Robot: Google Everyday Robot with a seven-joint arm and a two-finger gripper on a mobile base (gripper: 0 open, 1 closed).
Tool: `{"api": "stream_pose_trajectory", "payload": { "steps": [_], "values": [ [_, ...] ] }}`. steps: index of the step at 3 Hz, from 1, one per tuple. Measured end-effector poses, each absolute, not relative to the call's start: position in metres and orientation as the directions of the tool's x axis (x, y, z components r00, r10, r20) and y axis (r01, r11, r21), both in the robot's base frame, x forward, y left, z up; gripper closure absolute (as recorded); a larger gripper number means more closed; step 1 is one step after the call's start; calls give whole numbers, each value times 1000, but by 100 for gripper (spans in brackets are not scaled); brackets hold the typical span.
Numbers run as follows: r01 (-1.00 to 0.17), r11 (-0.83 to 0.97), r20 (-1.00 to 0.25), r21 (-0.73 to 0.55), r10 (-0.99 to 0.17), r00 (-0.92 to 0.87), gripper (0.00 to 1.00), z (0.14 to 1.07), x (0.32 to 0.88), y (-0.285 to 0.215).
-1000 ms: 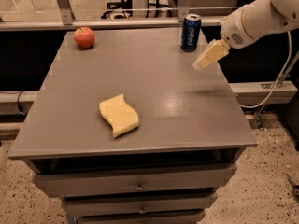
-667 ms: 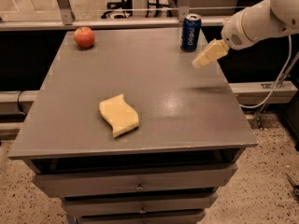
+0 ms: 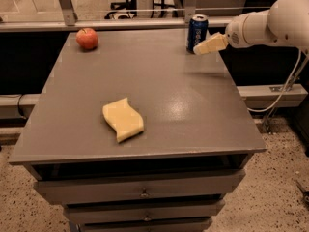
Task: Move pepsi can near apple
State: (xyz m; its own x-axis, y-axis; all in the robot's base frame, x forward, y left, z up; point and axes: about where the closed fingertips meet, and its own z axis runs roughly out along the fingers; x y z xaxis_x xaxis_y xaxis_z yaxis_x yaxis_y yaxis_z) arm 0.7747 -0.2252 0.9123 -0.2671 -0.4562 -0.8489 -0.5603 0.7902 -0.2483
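Observation:
The dark blue pepsi can [image 3: 197,31] stands upright at the far right of the grey table top [image 3: 159,91]. The red apple [image 3: 87,38] sits at the far left corner, well apart from the can. My gripper [image 3: 205,46] is cream-coloured and comes in from the right on a white arm [image 3: 270,25]. It hovers just right of the can's lower half, overlapping it in view. I cannot tell whether it touches the can.
A pale yellow wavy sponge [image 3: 123,119] lies near the front middle of the table. Drawers [image 3: 145,192] sit under the top. A metal rail [image 3: 120,23] runs behind the table, and a cable [image 3: 285,88] hangs at the right.
My gripper has moved to the left, closer to the pepsi can. The can, the apple and the sponge have not moved.

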Motion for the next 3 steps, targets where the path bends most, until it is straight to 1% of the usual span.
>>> {"api": "stream_pose_trajectory", "payload": {
  "steps": [1,3],
  "values": [
    [-534,820,-885,-208,-390,-255,0,909,809,-226],
    [-541,837,-935,-76,-249,-254,1,896,863,-200]
  ]
}}
